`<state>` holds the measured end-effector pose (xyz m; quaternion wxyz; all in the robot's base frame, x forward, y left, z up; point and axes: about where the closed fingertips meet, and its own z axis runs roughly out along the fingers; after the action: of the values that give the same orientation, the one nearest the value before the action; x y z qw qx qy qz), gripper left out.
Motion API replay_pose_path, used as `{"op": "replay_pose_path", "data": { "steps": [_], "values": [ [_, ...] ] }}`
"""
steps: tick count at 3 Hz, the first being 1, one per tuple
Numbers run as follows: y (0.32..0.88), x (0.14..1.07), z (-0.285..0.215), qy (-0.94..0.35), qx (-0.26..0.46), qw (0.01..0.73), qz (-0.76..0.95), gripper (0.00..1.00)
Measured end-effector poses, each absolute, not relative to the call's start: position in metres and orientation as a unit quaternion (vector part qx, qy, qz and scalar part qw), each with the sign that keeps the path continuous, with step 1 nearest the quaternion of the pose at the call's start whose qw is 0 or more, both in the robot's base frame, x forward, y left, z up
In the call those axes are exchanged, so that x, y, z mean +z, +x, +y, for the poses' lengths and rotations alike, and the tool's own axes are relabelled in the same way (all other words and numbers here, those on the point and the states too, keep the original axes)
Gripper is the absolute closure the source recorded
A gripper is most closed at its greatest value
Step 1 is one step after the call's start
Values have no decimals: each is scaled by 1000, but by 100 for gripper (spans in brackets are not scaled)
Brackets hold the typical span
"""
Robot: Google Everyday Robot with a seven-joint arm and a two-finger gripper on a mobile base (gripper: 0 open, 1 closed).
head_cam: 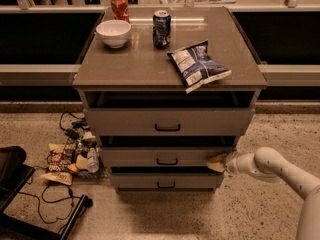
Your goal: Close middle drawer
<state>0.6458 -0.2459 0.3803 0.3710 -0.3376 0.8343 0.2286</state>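
Touching middle drawer [150, 157] at its right end, hand [218, 162], grip untellable; top drawer [200, 122] open above; floor clutter [70, 159] well left

Prob. an office break area or robot test space, not a home. Signs: freestanding grey-brown drawer cabinet [125, 121] on speckled stone-type floor [260, 209], w/ a long pale ledge [35, 74] and dark panels behind. Snack stuff on the cabinet top [145, 64]: white bowl [113, 33] near back-left corner, red can [120, 7] at back edge, dark can [161, 29] mid-back, chip bag [198, 66] toward right edge. Left of cabinet on floor: heap of wrappers & cables [70, 156]. A robot's gripper [217, 162] sits at right end of the middle drawer [135, 157] front.
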Motion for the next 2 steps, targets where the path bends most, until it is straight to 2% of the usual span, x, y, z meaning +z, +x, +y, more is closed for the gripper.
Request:
{"op": "replay_pose_path", "data": {
  "steps": [1,2],
  "values": [
    [642,381,-245,-341,228,367,835,100],
    [600,390,-233,-379,225,324,837,100]
  ]
}}
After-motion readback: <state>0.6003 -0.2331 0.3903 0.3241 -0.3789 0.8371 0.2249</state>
